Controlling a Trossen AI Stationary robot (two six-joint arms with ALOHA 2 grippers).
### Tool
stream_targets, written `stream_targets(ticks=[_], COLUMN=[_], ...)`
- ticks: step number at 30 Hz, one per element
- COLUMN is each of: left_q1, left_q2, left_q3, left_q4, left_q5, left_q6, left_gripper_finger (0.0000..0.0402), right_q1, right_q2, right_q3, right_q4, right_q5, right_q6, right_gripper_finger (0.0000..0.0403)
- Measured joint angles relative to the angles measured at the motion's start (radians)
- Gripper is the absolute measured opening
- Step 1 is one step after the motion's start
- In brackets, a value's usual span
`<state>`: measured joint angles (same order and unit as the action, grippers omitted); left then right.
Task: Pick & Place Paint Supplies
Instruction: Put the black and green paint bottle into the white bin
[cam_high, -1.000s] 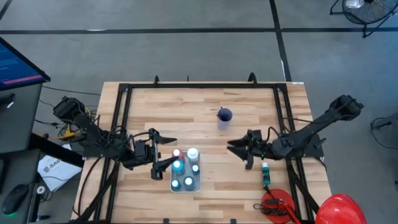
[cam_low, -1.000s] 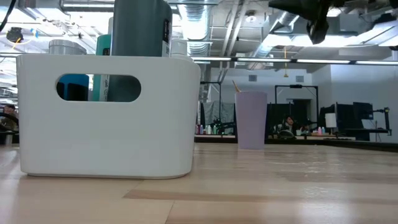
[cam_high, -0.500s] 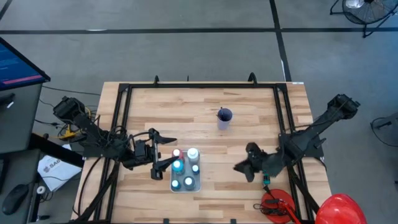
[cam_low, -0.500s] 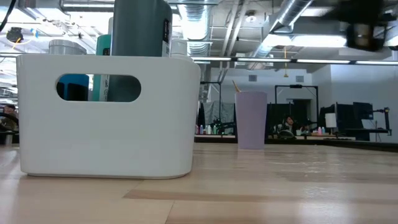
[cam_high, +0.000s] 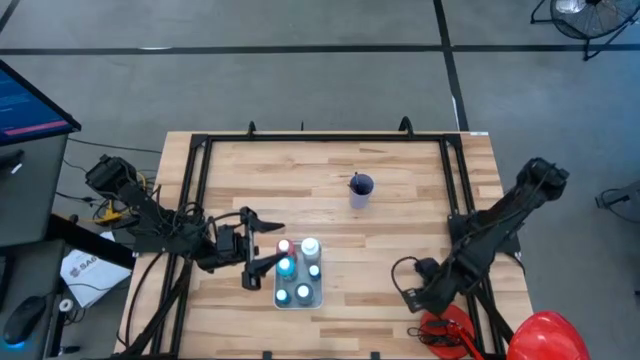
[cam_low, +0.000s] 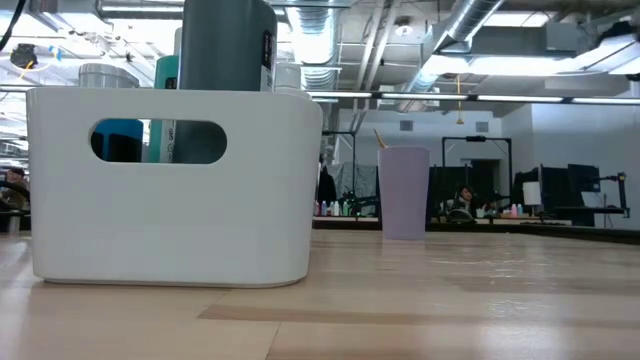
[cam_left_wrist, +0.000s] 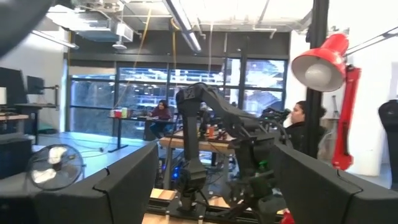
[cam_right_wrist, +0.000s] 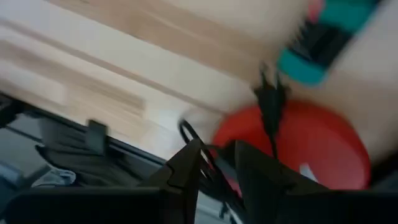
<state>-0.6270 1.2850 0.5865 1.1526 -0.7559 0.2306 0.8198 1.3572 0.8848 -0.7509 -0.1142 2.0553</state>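
A white bin (cam_high: 298, 296) near the table's front middle holds several upright paint bottles, among them a red one (cam_high: 284, 246), a white-capped one (cam_high: 309, 245) and a light blue one (cam_high: 287, 266). The low view shows the bin (cam_low: 170, 180) close up. My left gripper (cam_high: 268, 245) hangs open and empty just left of the bin. My right gripper (cam_high: 405, 285) is mostly closed, low over the table's front right. Its wrist view, where the fingers (cam_right_wrist: 214, 155) are blurred, shows a teal bottle (cam_right_wrist: 323, 31) lying on the wood ahead. A purple cup (cam_high: 361, 188) holds a brush.
A red lamp base (cam_high: 445, 330) with a dark cord sits at the front right corner, close to my right gripper; it also shows in the right wrist view (cam_right_wrist: 292, 143). A big red rounded helmet-like thing (cam_high: 545, 335) lies beyond it. A black frame (cam_high: 325, 138) rims the table.
My right gripper has swung from the table's middle right toward the near edge and down, tipping to point at the table near the teal bottle. It has left the low view. My left gripper has kept still.
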Motion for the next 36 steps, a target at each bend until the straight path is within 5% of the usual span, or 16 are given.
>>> stream_targets(ticks=[11,26,36], left_q1=[0.000,0.000,0.000], left_q2=[0.000,0.000,0.000], left_q3=[0.000,0.000,0.000], left_q4=[-0.001,-0.001,-0.001], left_q5=[0.037,0.037,0.035], left_q6=[-0.004,-0.002,-0.002], left_gripper_finger=[0.0297,0.0296,0.0296], right_q1=[0.062,0.008,0.003], right_q2=[0.038,0.039,0.177], right_q3=[-0.009,-0.106,-0.108], right_q4=[-0.137,-0.120,-0.082], right_q5=[-0.044,0.007,0.010], right_q6=[0.138,0.041,-0.013], right_gripper_finger=[0.0107,0.0262,0.0277])
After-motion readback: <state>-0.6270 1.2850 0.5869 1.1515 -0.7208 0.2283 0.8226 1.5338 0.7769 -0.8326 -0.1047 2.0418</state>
